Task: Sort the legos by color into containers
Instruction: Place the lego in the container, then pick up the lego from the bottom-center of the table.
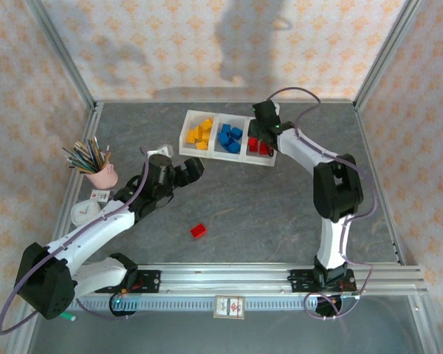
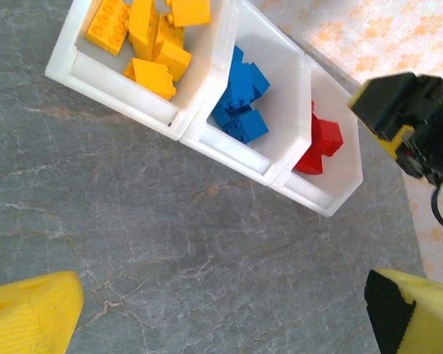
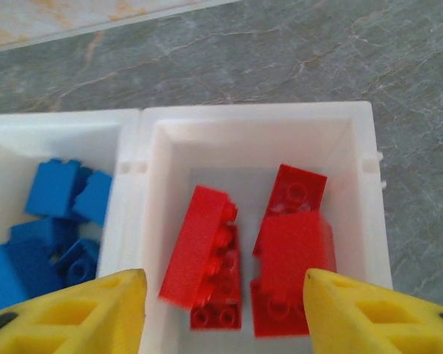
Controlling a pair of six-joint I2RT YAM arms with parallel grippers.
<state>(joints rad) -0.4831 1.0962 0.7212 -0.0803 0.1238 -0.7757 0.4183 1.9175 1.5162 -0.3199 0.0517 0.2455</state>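
Observation:
The white three-compartment tray (image 1: 207, 153) stands at the back of the table, holding yellow legos (image 1: 200, 134), blue legos (image 1: 229, 139) and red legos (image 1: 258, 144), one colour per compartment. My right gripper (image 3: 221, 302) hovers open over the red compartment (image 3: 251, 114). Its yellow fingers are apart and touch none of the red bricks (image 3: 292, 251) below, and one red brick (image 3: 196, 247) looks blurred. One loose red lego (image 1: 198, 231) lies on the table in front. My left gripper (image 1: 181, 173) hangs wide open over bare table (image 2: 221, 243), short of the tray (image 2: 229, 151).
A pink cup of pencils (image 1: 102, 175) stands at the left, with a white round object (image 1: 85, 214) in front of it. A small white item (image 1: 162, 150) lies near the left arm. Metal frame posts line the sides, and a rail (image 1: 236, 276) runs along the near edge.

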